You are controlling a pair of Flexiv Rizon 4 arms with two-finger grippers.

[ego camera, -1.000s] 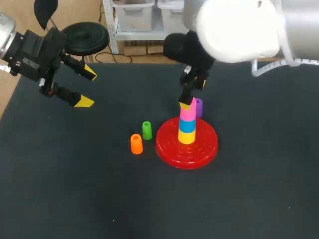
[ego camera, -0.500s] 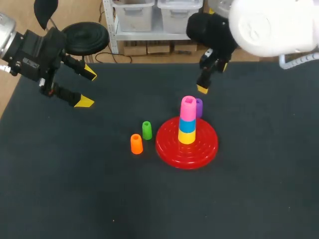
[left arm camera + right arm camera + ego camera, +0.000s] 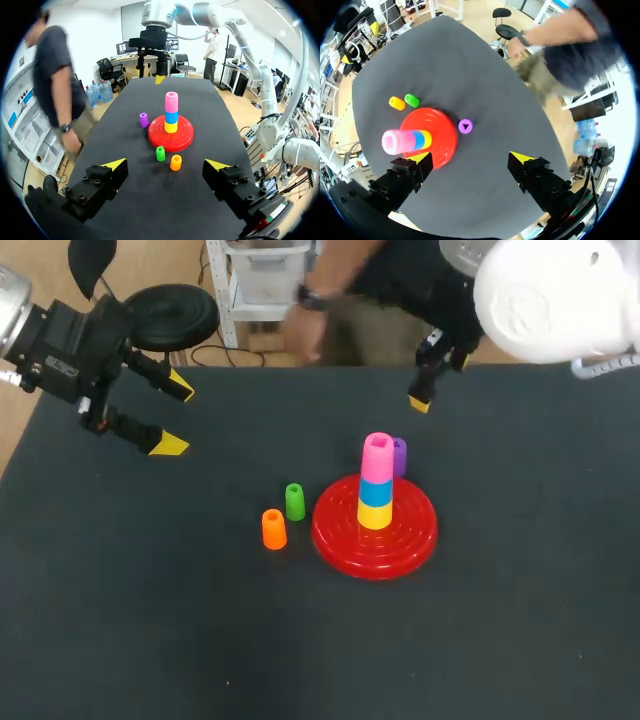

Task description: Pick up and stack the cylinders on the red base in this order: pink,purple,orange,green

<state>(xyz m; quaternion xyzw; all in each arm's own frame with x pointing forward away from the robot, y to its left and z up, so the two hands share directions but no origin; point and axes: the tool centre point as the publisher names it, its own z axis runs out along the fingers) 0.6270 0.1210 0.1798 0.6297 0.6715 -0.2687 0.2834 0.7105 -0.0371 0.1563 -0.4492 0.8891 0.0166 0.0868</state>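
The red base (image 3: 345,540) holds a stack of yellow, blue and pink cylinders, with the pink cylinder (image 3: 377,457) on top. The purple cylinder (image 3: 400,455) stands just behind the base. The green cylinder (image 3: 294,501) and orange cylinder (image 3: 273,529) stand left of it. My right gripper (image 3: 430,385) hangs open above the table's far side, behind the stack, holding nothing. In its wrist view the right gripper (image 3: 470,158) has the purple cylinder (image 3: 465,126) ahead of it and the pink cylinder (image 3: 397,141) off to one side. My left gripper (image 3: 170,417) is open and empty at the far left.
In the left wrist view the orange cylinder (image 3: 175,162) and green cylinder (image 3: 160,153) stand ahead of the open left gripper (image 3: 166,165), with the red base (image 3: 182,140) beyond them. The black tabletop (image 3: 520,620) ends just behind my right gripper.
My right gripper has lifted off the pink cylinder and drawn back toward the far right. The pink cylinder stays on the stack. My left arm has not moved.
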